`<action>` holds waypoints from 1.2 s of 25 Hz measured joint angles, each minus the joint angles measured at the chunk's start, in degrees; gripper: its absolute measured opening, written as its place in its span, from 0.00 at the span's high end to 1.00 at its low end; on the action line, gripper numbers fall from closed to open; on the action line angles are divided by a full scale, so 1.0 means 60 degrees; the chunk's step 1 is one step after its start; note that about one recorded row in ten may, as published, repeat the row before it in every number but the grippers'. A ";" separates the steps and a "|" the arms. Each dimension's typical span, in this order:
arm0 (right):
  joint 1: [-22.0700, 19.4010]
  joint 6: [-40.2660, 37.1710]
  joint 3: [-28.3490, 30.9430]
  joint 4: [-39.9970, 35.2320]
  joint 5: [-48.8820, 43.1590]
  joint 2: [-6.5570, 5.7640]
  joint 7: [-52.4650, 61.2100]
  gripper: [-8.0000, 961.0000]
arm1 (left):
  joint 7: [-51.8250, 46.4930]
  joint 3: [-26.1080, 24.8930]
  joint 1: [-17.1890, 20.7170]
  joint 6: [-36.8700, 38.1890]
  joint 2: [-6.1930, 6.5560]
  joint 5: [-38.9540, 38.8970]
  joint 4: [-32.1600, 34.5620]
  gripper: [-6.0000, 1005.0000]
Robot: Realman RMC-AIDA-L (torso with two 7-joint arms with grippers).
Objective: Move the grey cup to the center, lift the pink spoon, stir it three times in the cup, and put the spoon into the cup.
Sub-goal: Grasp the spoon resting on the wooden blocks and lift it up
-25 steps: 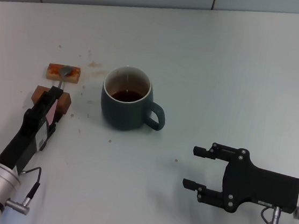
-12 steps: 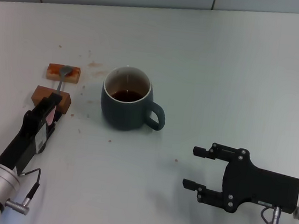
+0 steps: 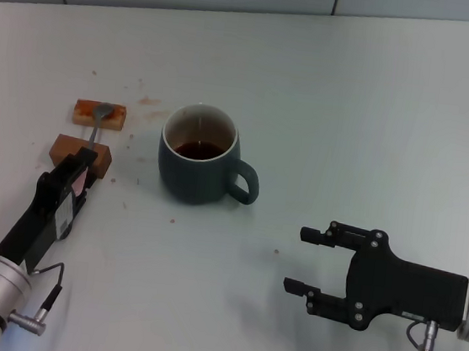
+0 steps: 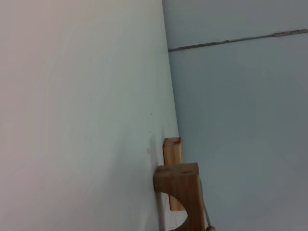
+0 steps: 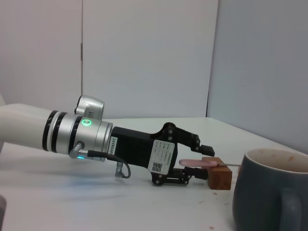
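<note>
My left gripper (image 3: 83, 168) sits low over the table (image 3: 352, 113) on my left side, its fingers (image 5: 199, 142) spread around the pink spoon (image 3: 97, 126). From the right wrist view the pink handle lies between the upper and lower fingers with a gap on both sides, so I read it as open, not yet pinching. The spoon rests across two brown blocks: its metal bowl lies on the far block (image 3: 100, 114), the handle runs back over the near block (image 3: 80, 152) and into my gripper. The near block is just in front of my left fingertips, partly hidden by them in the head view. In the left wrist view both blocks show at the table edge of the picture, the near one with a curved notch.

The grey cup (image 3: 202, 165) stands upright on the table, just to the right of the blocks, not touching them. Its handle points toward my right side and slightly toward me. Dark brown liquid sits low inside, with the pale inner wall showing above it. A few brown crumbs and stains lie on the table between the cup and the far block.

My right gripper (image 3: 309, 260) hovers near the table on my right side, well apart from the cup, fingers spread wide, holding nothing, pointing toward my left.
</note>
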 joint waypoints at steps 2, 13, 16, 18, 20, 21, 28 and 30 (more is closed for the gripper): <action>0.0001 -0.0001 0.0000 0.0002 0.0000 0.0000 0.0000 0.30 | 0.0000 0.0000 -0.0001 0.0000 0.0004 0.0000 0.0003 0.55; 0.0001 -0.0030 0.0000 -0.0030 -0.0001 0.0000 0.0078 0.30 | -0.0017 0.0000 -0.0048 -0.0011 0.0010 0.0000 0.0029 0.64; 0.0011 -0.0035 0.0000 -0.0051 -0.0001 0.0000 0.0109 0.30 | -0.0042 0.0000 -0.0061 -0.0011 0.0019 0.0000 0.0033 0.66; 0.0017 -0.0037 0.0000 -0.0052 -0.0001 0.0000 0.0110 0.30 | -0.0047 0.0000 -0.0062 -0.0010 0.0026 0.0000 0.0033 0.67; 0.0029 -0.0040 0.0000 -0.0053 -0.0001 0.0000 0.0112 0.30 | -0.0050 0.0001 -0.0062 -0.0010 0.0026 0.0000 0.0033 0.68; 0.0029 -0.0040 0.0000 -0.0053 -0.0001 0.0000 0.0112 0.30 | -0.0050 0.0001 -0.0062 -0.0010 0.0026 0.0000 0.0033 0.69; 0.0065 -0.0038 0.0000 -0.0054 -0.0001 0.0000 0.0118 0.30 | -0.0066 0.0001 -0.0076 -0.0108 0.0011 0.0000 0.0032 0.71; 0.0093 -0.0016 0.0000 -0.0054 -0.0001 0.0000 0.0118 0.30 | -0.0066 0.0001 -0.0087 -0.0146 0.0007 -0.0001 0.0032 0.72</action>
